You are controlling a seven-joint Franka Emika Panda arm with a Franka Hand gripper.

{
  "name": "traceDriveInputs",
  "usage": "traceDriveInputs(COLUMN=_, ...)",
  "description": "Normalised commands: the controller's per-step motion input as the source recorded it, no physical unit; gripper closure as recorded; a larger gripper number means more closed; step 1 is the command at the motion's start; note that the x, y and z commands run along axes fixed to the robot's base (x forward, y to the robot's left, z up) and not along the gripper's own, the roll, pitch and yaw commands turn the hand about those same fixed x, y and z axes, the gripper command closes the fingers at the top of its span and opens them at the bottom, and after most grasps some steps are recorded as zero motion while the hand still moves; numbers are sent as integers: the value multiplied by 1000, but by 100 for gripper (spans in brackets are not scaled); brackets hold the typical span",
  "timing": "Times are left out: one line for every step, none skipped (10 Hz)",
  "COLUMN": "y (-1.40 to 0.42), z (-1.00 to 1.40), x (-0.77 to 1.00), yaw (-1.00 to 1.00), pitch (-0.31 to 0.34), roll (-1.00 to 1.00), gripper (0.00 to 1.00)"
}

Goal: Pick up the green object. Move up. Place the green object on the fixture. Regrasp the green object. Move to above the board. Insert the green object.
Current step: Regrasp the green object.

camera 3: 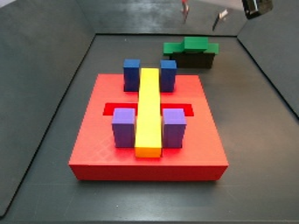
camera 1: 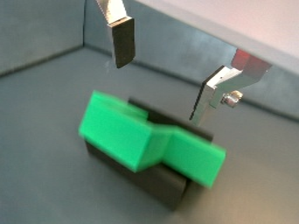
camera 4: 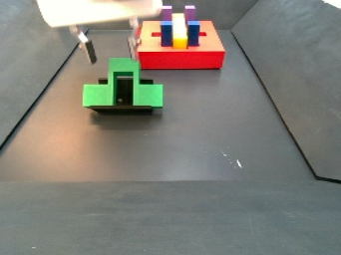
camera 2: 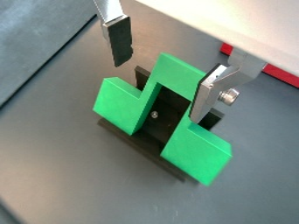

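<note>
Dark matte floor under everything; my gripper (camera 2: 163,76) hangs spread wide and empty above the green object (camera 2: 158,118), which sits on the fixture (camera 2: 149,140) (black bracket). Well apart, the board (camera 3: 146,144) holds a yellow bar (camera 3: 149,112) between blue and purple blocks.
</note>
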Motion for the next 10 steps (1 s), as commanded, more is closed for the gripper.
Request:
traceDriveInputs(y=-206, z=0, x=34, yaw=134, pitch=0, roll=457, gripper=0)
traceDriveInputs(y=-351, z=-3, x=249, yaw=417, pitch=0, roll=471, gripper=0)
traceDriveInputs(y=-286, z=-77, x=300, yaw=483, pitch=0, roll=577, gripper=0)
traceDriveInputs(y=-303, z=-103, x=283, yaw=489, pitch=-9, roll=529, gripper=0)
traceDriveInputs(y=-351, z=-97, x=286, yaw=503, pitch=-37, roll=394, gripper=0)
traceDriveInputs(y=-257, z=-146, x=314, yaw=483, pitch=-129, roll=157, gripper=0)
traceDriveInputs(y=-254, z=-266, x=363, yaw=320, pitch=-357, roll=97, gripper=0)
traceDriveInputs(y=-186, z=-169, x=0, yaw=49, pitch=-634, roll=160, gripper=0)
traceDriveInputs(y=-69, z=23, x=0, yaw=0, pitch=-757, roll=123, gripper=0)
traceDriveInputs(y=-54, z=217, x=17, yaw=0, pitch=-606, roll=354, gripper=0)
